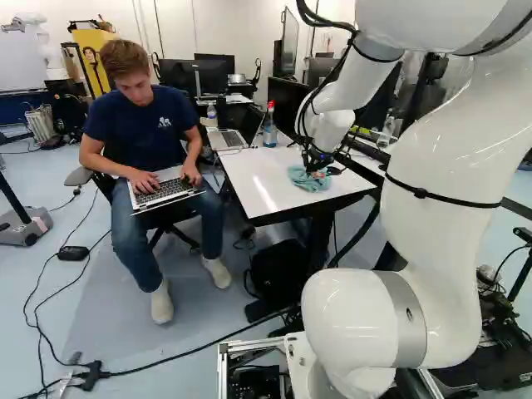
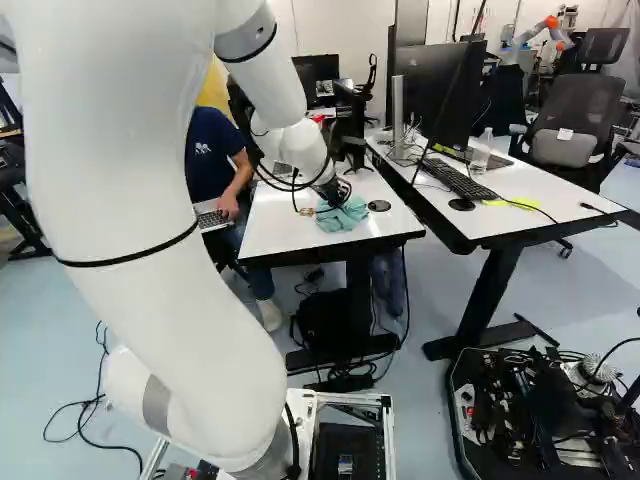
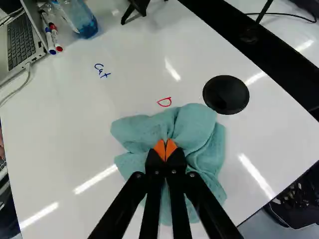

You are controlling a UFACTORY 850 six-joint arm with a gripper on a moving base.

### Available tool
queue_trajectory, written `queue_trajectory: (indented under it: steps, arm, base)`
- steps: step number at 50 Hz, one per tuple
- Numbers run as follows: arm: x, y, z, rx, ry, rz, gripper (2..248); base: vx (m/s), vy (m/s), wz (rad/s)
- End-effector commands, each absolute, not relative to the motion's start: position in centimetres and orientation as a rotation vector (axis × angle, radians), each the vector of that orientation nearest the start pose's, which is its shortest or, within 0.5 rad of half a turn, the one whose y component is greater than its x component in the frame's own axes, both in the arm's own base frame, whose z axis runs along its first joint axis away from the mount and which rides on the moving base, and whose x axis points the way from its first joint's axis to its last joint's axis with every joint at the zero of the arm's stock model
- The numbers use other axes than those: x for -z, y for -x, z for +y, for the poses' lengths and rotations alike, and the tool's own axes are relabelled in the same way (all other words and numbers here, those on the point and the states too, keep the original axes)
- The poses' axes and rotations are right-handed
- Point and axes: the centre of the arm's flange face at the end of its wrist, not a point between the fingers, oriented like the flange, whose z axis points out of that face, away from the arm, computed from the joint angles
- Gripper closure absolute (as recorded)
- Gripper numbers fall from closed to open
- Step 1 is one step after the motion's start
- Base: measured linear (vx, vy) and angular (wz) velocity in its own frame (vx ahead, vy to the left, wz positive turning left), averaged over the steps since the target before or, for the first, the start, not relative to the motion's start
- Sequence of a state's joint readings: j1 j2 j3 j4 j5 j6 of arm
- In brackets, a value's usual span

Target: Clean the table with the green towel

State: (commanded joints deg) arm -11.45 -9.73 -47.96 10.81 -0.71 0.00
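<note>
The white arm stands closest in the left base view, right of the middle, reaching over the white table. Its gripper is down at the green towel, which lies bunched on the tabletop towards the near right corner. A bottle with a red cap stands by the far edge, and an open laptop sits at the far left corner.

In the right base view the arm again comes first, filling the left side. The towel lies between the table's near edge and a round black disc near the right edge. A second table stands to the right, carrying a monitor and a keyboard.

In the wrist view the gripper is nearest, its orange pads drawn close together, pinching a fold of the towel. Just beyond the cloth is a red mark; blue handwriting lies farther out, towards two markers beside the laptop.
</note>
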Motion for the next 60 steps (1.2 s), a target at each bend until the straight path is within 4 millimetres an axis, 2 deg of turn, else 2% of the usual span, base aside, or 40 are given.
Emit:
queue_trajectory:
  steps: [38,48,60]
  arm:
    - [-43.3,-54.9,-15.1,1.06,2.906,0.675,228]
    - [-43.2,-56.8,-15.1,1.074,2.902,0.662,228]
    - [-43.1,-58.2,-13.7,1.08,2.899,0.615,228]
  base:
    - [0.0,0.0,0.0]
    - [0.0,0.0,0.0]
    - [0.0,0.0,0.0]
